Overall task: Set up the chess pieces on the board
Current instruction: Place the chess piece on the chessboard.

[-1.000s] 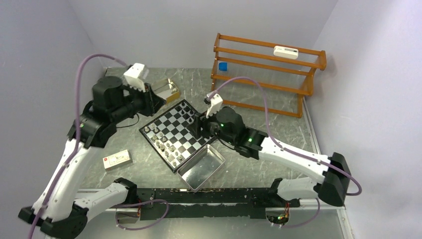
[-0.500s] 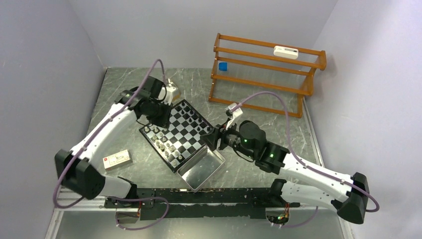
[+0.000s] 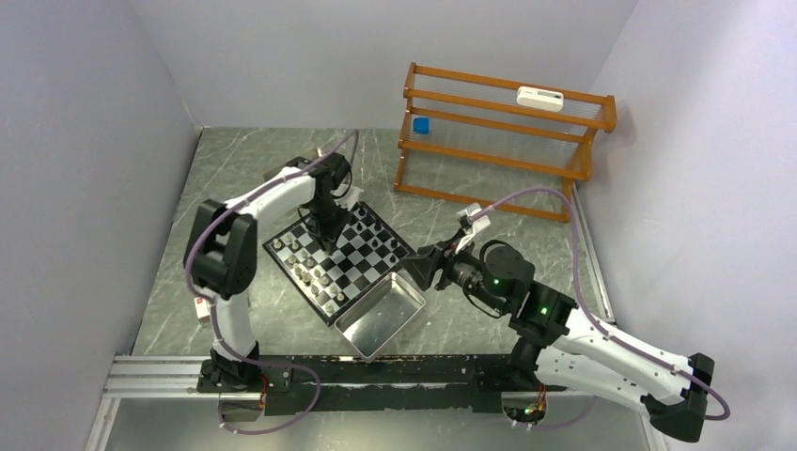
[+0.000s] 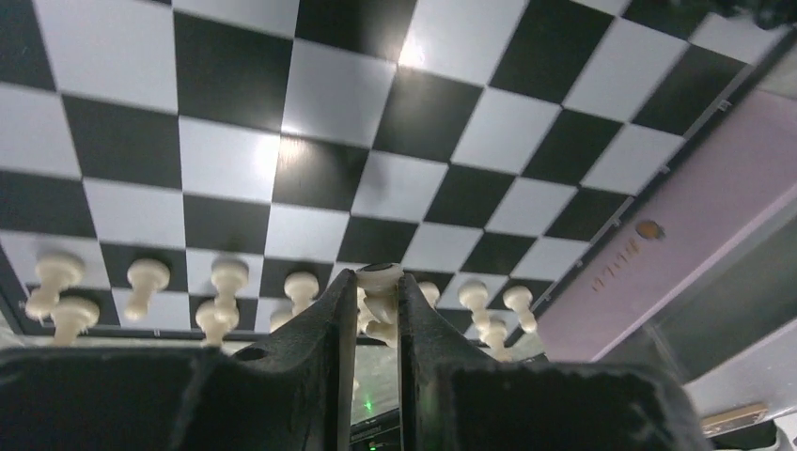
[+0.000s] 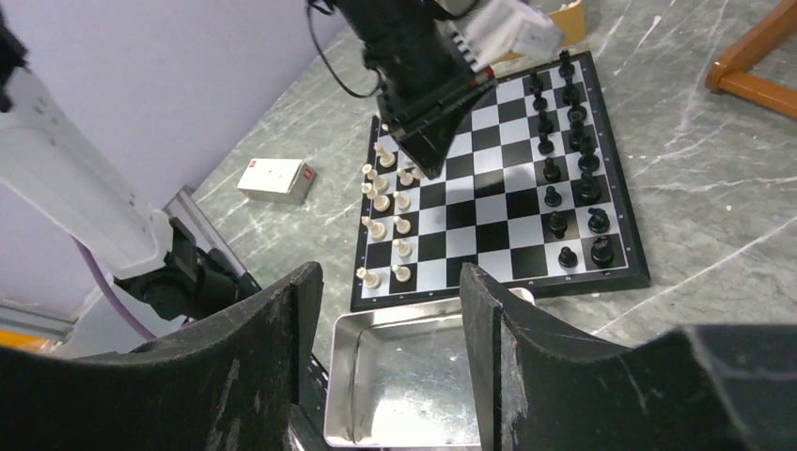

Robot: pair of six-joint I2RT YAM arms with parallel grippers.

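Overhead, the left gripper (image 3: 328, 229) sits above the cream side of the board (image 3: 362, 258). Only its wrist view shows the fingers clamped on one cream piece (image 4: 380, 276). The right gripper (image 5: 387, 282), jaws apart, hovers over one metal tray (image 5: 404, 385) beside the board. The black pieces (image 5: 554, 171) stand in two rows opposite the cream ones.

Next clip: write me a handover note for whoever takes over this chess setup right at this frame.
Left gripper: shut on a cream piece, low over the board by the cream rows.
Right gripper: open, empty, hovering by the metal tray.
Done: cream pieces stand in two rows along one edge, black pieces in two rows opposite. The tray looks empty.
Left: set the held piece on its square, probably a gap in the cream rows, then check both sides.
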